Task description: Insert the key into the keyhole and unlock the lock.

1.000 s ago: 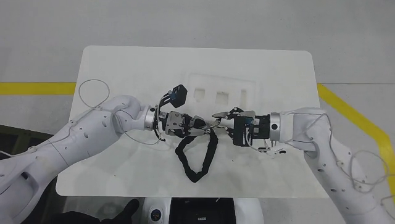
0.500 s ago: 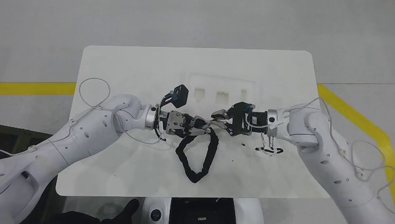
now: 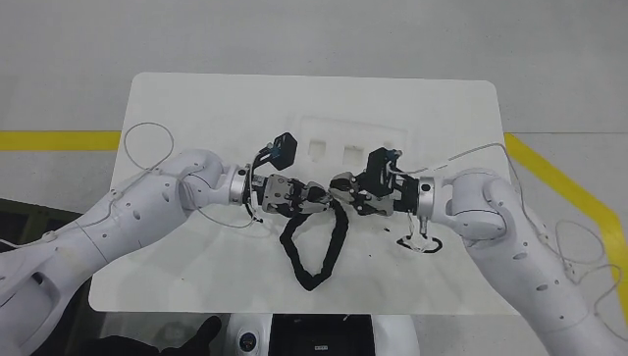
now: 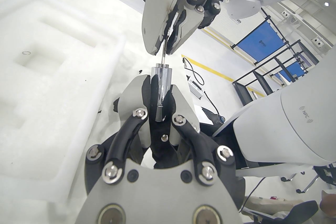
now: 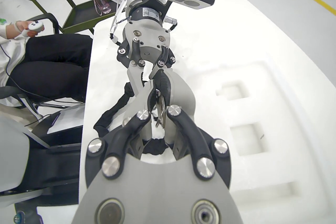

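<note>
My left gripper (image 4: 160, 93) is shut on the lock's shiny metal cylinder (image 4: 161, 83), with the keyhole end pointing away from it. The lock's black chain (image 3: 312, 248) hangs down in a loop over the table near its front edge. Facing it tip to tip, my right gripper (image 4: 162, 47) is shut on the key (image 4: 164, 53), whose thin blade meets the end of the cylinder. In the right wrist view the key (image 5: 160, 110) sits edge-on between the pads, and the left gripper (image 5: 151, 83) lies just beyond it. Both grippers (image 3: 334, 194) meet above the table's middle.
A white foam tray (image 3: 353, 140) with rectangular recesses lies just behind the grippers on the white table (image 3: 196, 111). A black cable (image 3: 420, 244) loop hangs from my right wrist. A seated person (image 5: 39, 57) with a handheld controller is beside the table.
My right wrist has rolled over while holding the key at the lock, and its forearm has shifted toward the left gripper. The left arm and chain have stayed put.
</note>
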Motion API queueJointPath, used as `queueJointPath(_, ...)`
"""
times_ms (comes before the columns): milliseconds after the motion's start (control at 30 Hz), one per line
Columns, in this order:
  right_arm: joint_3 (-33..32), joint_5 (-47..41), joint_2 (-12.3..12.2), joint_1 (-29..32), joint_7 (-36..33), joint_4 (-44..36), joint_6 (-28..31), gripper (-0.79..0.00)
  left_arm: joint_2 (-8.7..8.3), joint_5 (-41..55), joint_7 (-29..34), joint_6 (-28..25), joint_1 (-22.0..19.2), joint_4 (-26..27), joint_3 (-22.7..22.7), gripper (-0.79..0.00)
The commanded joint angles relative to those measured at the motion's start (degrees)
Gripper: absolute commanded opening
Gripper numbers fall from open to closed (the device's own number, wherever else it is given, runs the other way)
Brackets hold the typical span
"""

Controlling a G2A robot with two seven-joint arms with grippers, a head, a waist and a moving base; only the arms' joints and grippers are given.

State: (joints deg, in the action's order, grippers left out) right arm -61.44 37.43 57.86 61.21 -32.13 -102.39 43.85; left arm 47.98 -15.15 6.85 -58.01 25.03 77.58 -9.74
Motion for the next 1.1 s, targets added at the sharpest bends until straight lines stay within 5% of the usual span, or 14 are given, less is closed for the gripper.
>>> queueJointPath(0, -0.1, -1.9, -0.1, 0.4, -1.1, -0.3, -1.4, -0.785, -0.07, -0.3, -0.3, 0.0, 0.1, -0.1, 0.0, -0.785)
queueJointPath(133, -0.2, -5.3, -0.2, 0.9, -3.1, -0.8, -3.3, -0.785, -0.19, -0.8, -0.9, 0.0, 0.2, -0.1, 0.0, -0.785)
queueJointPath(167, -0.3, -6.3, -0.2, 1.0, -3.2, -0.8, -3.6, -0.708, -0.23, -1.0, -1.2, 0.0, 0.2, -0.1, 0.0, -0.785)
queueJointPath(200, -0.5, -6.6, -0.2, 1.0, -2.8, -0.8, -3.9, -0.206, -0.26, -1.2, -1.4, 0.0, 0.2, -0.1, 0.0, -0.785)
queueJointPath(233, -0.6, -6.7, -0.2, 1.1, -2.6, -0.8, -3.9, 0.0, -0.28, -1.3, -1.5, 0.0, 0.2, -0.2, 0.0, -0.785)
queueJointPath(867, -9.8, 4.9, -1.3, 12.1, 14.8, -2.4, -1.5, 0.0, -4.43, -12.8, -6.0, 0.0, -2.6, -10.1, -5.6, -0.785)
queueJointPath(1067, -11.2, 9.1, -1.3, 13.4, 20.4, -1.3, -1.2, 0.0, -3.12, -18.2, -3.7, 0.7, -2.7, -11.5, -6.7, -0.785)
